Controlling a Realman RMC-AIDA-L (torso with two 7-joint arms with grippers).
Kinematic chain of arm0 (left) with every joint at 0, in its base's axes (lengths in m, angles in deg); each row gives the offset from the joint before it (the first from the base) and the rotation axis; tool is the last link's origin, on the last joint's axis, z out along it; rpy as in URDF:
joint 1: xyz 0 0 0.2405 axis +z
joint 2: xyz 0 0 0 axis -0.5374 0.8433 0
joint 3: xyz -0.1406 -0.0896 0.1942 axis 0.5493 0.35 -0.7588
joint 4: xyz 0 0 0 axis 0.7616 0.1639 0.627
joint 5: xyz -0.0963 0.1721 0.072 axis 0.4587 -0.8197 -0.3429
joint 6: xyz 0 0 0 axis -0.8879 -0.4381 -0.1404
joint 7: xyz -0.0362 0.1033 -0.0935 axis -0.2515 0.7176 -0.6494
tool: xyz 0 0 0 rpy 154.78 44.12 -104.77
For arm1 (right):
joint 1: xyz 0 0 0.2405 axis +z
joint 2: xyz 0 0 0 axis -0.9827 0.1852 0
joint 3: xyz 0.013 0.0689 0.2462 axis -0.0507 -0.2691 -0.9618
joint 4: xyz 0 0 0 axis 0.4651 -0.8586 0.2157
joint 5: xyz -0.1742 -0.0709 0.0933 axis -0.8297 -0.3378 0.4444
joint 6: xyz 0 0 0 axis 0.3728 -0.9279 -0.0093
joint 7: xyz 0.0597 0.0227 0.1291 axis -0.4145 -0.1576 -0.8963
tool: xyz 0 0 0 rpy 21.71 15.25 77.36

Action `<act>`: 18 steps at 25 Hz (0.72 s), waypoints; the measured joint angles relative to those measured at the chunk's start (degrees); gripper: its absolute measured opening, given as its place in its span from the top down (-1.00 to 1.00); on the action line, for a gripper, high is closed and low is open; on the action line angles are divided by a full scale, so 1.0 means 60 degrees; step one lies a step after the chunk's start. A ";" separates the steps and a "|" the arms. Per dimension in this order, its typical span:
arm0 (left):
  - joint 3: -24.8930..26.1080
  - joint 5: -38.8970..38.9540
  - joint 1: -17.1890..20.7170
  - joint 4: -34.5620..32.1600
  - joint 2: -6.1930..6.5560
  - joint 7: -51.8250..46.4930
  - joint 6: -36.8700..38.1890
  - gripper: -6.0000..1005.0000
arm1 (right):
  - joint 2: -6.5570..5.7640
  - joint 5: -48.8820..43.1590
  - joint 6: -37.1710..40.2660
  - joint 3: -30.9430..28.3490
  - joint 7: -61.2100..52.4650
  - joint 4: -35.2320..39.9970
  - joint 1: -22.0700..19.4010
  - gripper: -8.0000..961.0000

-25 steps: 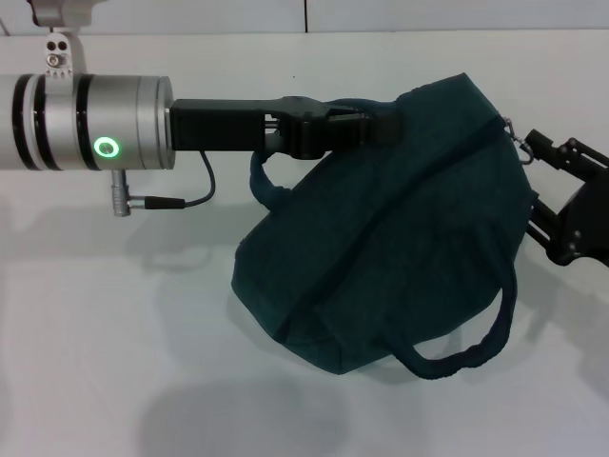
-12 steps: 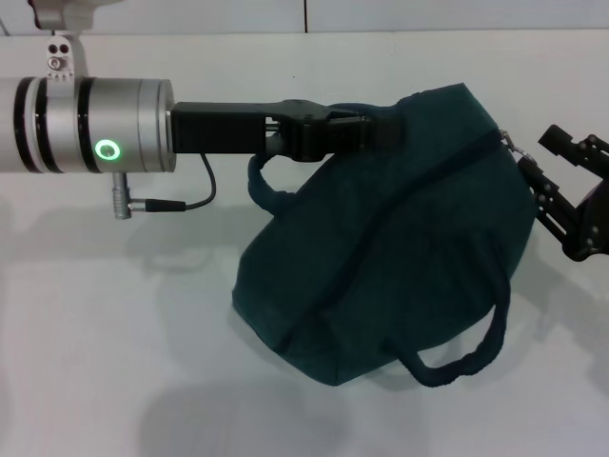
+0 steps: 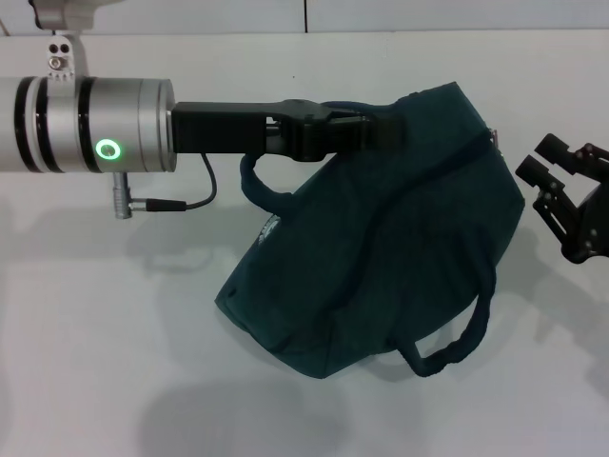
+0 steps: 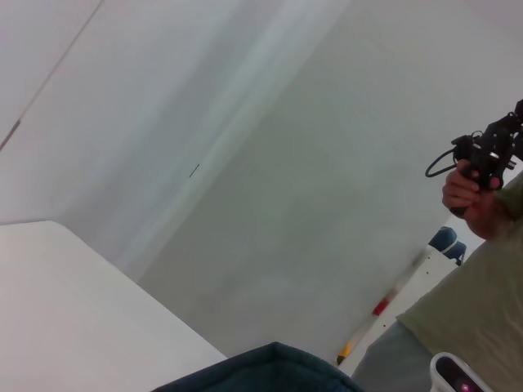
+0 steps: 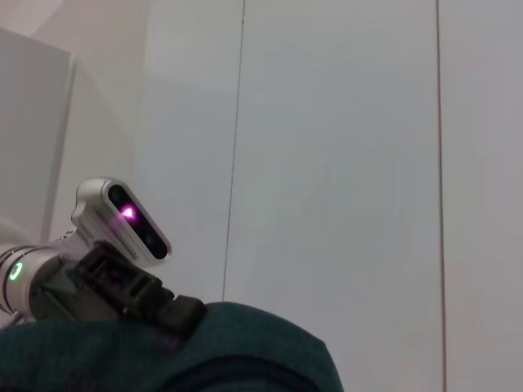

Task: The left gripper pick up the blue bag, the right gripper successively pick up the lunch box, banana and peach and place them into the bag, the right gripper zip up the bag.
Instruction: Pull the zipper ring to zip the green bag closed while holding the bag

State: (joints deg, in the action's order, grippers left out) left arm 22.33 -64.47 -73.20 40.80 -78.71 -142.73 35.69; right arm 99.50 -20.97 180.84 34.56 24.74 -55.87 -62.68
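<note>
The left gripper (image 3: 366,131) was clamped on the top edge of the blue bag (image 3: 381,248), holding it up above the white table (image 3: 114,333) with its handles hanging loose. The right gripper (image 3: 552,162) stood just off the bag's right end, fingers spread, gripping nothing.

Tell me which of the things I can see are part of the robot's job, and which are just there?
Part of the job:
- blue bag, zipped shut
- left gripper, clamped on the bag's top
- right gripper, open, beside the bag, not touching it

Just there:
- white table
- a person holding a controller, in the left wrist view
</note>
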 joint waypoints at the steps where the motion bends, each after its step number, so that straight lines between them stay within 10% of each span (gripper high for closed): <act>1: 0.0000 0.0000 -0.0008 0.0000 0.0000 0.0000 0.0000 0.88 | -0.0001 0.0000 -0.0020 0.0006 0.0015 -0.0003 0.0013 0.13; 7: 0.0001 0.0000 -0.0042 -0.0002 -0.0008 0.0000 -0.0005 0.88 | 0.0000 -0.0003 -0.0458 0.0033 0.0116 -0.0023 0.0042 0.49; 18: -0.0002 0.0049 -0.0089 -0.0004 -0.0015 0.0182 -0.0015 0.88 | 0.0002 -0.0103 -0.1115 0.0177 0.0381 -0.0130 0.0157 0.51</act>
State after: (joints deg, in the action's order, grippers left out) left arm 22.32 -64.17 -73.74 40.77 -78.80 -141.64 35.60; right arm 99.51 -21.59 174.15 35.62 27.03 -56.65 -61.74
